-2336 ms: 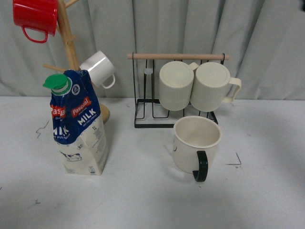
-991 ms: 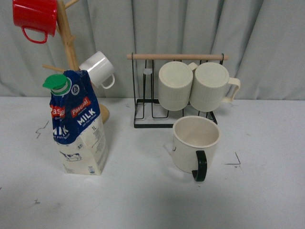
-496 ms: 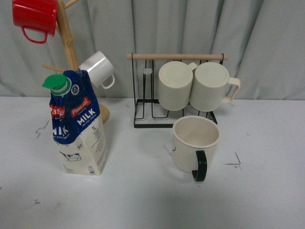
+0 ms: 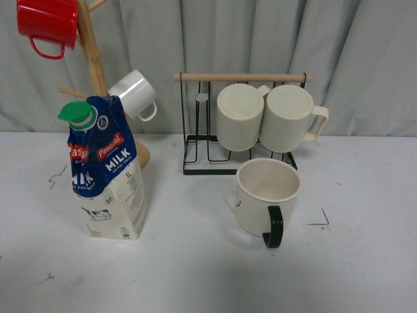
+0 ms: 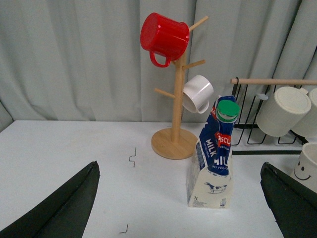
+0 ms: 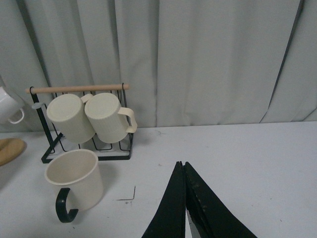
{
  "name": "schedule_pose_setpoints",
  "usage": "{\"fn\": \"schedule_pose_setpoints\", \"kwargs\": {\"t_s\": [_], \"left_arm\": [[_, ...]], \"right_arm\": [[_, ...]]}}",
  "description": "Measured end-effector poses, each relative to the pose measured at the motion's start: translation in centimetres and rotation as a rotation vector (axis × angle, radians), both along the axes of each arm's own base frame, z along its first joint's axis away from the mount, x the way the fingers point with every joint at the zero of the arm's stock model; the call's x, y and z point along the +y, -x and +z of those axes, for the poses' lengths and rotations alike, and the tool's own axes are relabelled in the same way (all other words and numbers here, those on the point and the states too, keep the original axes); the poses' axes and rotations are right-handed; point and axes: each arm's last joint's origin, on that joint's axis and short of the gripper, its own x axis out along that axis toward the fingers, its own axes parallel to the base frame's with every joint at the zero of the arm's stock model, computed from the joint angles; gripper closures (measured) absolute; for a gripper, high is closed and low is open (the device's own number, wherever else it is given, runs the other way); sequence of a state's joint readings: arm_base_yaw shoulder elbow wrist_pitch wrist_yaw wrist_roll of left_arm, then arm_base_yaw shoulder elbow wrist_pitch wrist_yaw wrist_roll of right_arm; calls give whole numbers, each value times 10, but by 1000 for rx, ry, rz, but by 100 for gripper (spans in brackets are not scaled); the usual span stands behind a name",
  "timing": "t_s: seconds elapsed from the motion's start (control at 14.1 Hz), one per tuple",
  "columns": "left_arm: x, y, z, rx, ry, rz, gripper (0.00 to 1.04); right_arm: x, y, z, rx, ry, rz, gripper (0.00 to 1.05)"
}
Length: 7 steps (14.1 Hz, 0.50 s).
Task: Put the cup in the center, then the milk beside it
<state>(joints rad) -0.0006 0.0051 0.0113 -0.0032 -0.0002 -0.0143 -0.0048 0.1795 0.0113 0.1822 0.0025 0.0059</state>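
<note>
The cup (image 4: 267, 195), a wide cream mug with a black handle, stands upright on the white table right of the middle, handle toward me. It also shows in the right wrist view (image 6: 74, 178), and its smiley face shows at the edge of the left wrist view (image 5: 308, 166). The milk (image 4: 107, 173) stands upright at the left, green cap on top. The center (image 4: 189, 228), framed by small black corner marks, lies between them. My left gripper (image 5: 178, 164) is open, short of the milk (image 5: 214, 158). My right gripper (image 6: 181, 162) is shut on nothing, right of the cup. Neither arm shows in the front view.
A wooden mug tree (image 4: 94, 62) behind the milk carries a red mug (image 4: 49, 23) and a small white mug (image 4: 135, 94). A black wire rack (image 4: 208, 153) with a wooden bar holds two ribbed cream mugs (image 4: 264, 117) just behind the cup. A grey curtain closes the back.
</note>
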Motion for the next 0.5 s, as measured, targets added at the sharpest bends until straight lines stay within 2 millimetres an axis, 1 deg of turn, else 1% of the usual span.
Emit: {"fn": "schedule_pose_setpoints", "kwargs": {"t_s": [0.07,0.14,0.21,0.28,0.35,0.42,0.5], "left_arm": [[0,0,0,0,0,0,7],[0,0,0,0,0,0,7],[0,0,0,1,0,0,7],[0,0,0,0,0,0,7],[0,0,0,0,0,0,7],[0,0,0,0,0,0,7],[0,0,0,0,0,0,7]], "right_arm": [[0,2,-1,11,0,0,103],[0,9,-7,51,0,2,103],[0,11,-1,-12,0,3,103],[0,11,-4,18,0,2,103],[0,11,-3,10,0,2,103],[0,11,-3,11,0,2,96],[0,11,-3,10,0,2,83]]}}
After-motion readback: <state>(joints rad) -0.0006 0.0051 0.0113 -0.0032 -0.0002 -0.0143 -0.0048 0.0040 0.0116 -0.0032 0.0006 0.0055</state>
